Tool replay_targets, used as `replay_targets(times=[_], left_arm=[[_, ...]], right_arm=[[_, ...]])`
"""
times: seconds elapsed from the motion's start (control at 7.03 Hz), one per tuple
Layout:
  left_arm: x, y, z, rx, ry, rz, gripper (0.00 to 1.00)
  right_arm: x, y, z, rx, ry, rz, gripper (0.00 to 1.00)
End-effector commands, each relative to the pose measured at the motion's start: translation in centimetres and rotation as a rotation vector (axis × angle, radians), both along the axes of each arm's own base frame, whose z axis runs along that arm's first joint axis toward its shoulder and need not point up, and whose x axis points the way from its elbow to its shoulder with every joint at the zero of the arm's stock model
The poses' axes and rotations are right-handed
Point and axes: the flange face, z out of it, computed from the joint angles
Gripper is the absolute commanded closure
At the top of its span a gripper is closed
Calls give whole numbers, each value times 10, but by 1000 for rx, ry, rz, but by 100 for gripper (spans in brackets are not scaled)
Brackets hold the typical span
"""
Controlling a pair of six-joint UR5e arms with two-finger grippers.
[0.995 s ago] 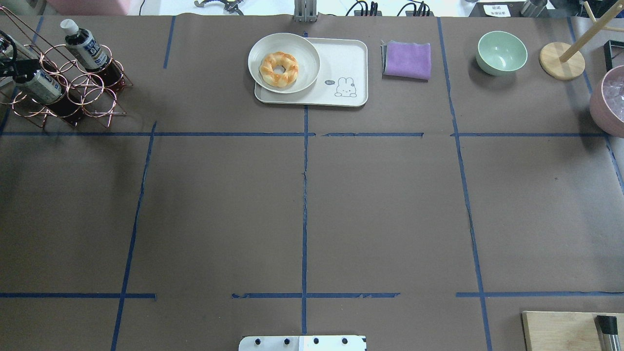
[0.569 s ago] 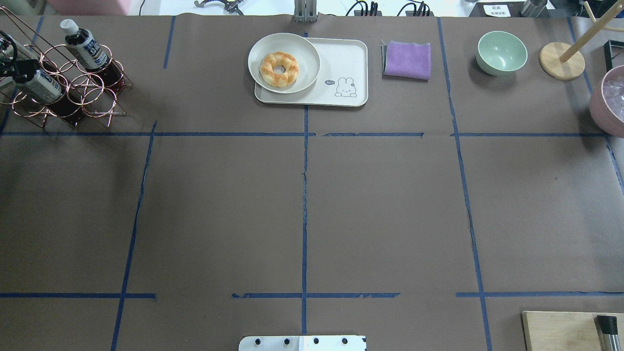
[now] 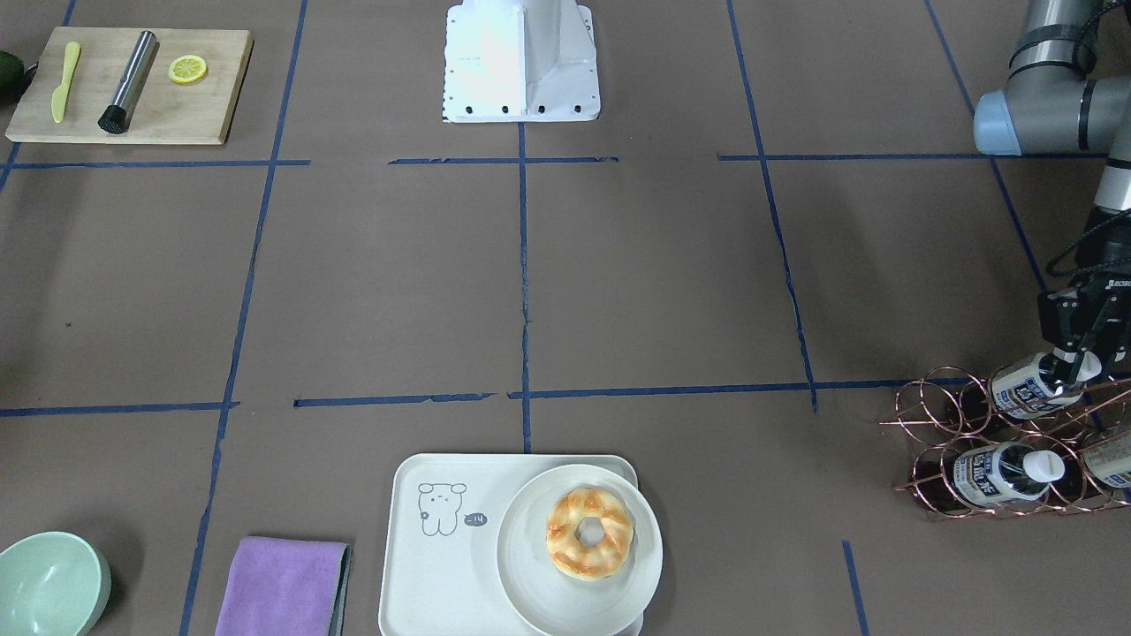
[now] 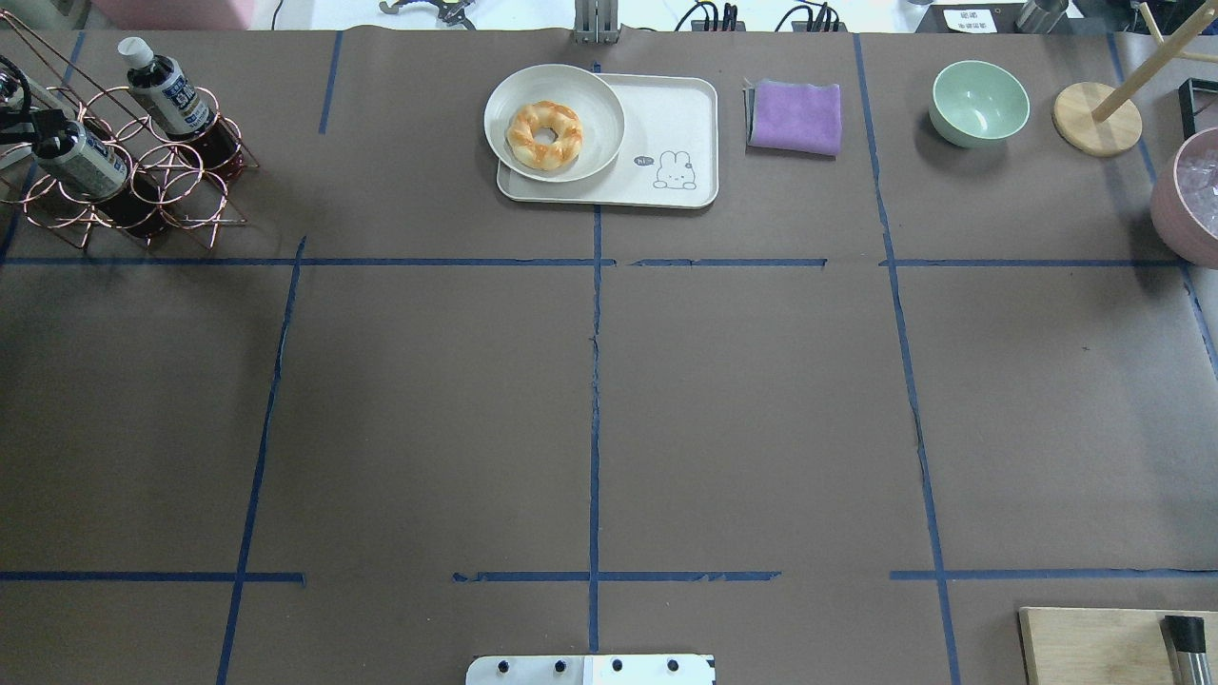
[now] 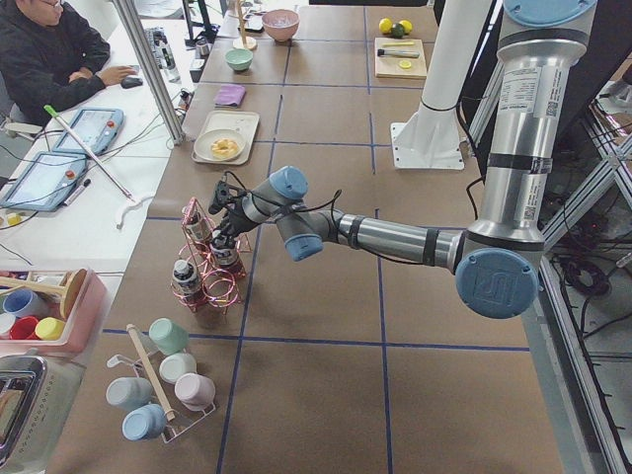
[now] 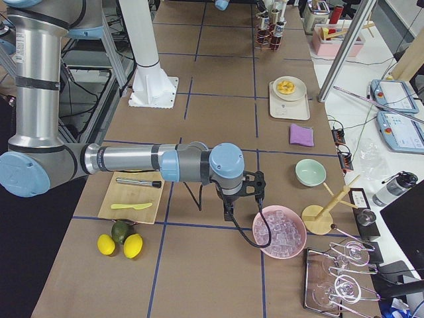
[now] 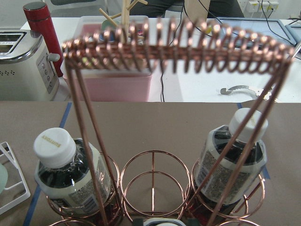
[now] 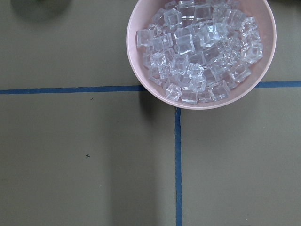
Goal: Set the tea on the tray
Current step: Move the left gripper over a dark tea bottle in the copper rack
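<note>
Tea (image 3: pixel 1025 387) stands upright in the copper rack (image 3: pixel 923 442) at the bench's left end, its cap pinched in my left gripper (image 3: pixel 1071 364). I judge this the extraction step: lift clear of the rings, then cross to the tray (image 3: pixel 424 583).

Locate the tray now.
Overhead view: the tray sits at the far centre edge of the table, the doughnut plate overlapping its left end, the purple cloth just right of it.

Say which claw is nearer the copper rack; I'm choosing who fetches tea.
Left. The left claw is at the rack, gripping the tea by its cap; the right claw hangs far off near the ice bowl.
</note>
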Motion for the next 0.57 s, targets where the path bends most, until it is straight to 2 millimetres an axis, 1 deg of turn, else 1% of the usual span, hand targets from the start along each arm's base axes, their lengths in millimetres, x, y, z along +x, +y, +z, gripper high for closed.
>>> replay_targets(times=[0.0,0.14,0.28,0.43], left_arm=[[-23,5,-22,21,31,-4,100],[-51,4,-28,25,47,-31,100],[-71,3,-32,33,53,-60,100],[-77,5,-44,51,61,-66,100]], right_arm=[[0,0,1,0,0,-1,0],[0,0,3,-5,0,-1,0],[0,0,4,-7,0,-1,0],[0,0,5,-8,-1,-1,0]])
